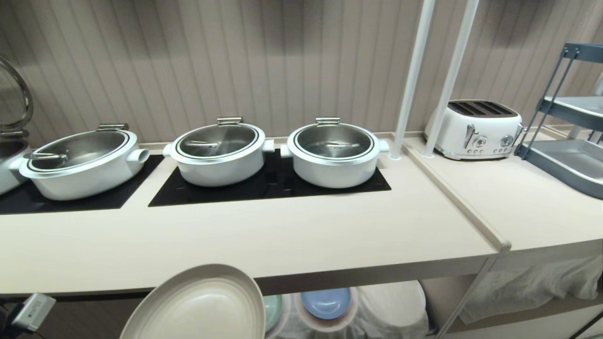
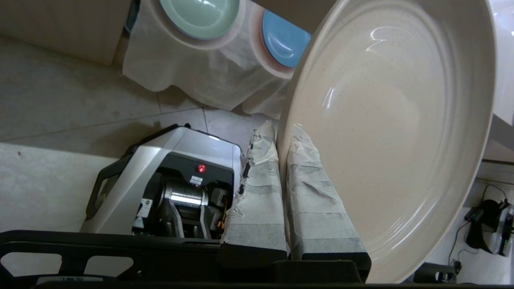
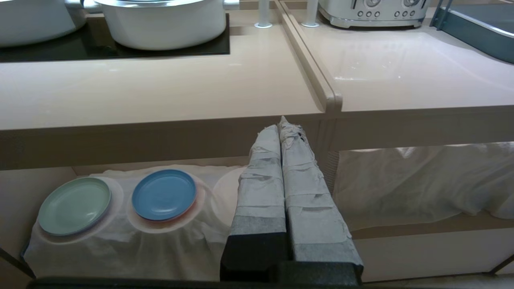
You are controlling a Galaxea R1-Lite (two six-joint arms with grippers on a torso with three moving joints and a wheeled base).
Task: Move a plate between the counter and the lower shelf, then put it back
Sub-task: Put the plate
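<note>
My left gripper (image 2: 282, 132) is clenched on the rim of the plate (image 2: 385, 120), which is held tilted in the air, in front of the counter (image 1: 264, 240) front edge and lower than its top. My right gripper (image 3: 283, 124) is closed with nothing in it, near that edge. In the lower shelf (image 3: 417, 228), a green plate (image 3: 74, 205) and a blue plate (image 3: 164, 194) lie on white cloth (image 3: 120, 249).
</note>
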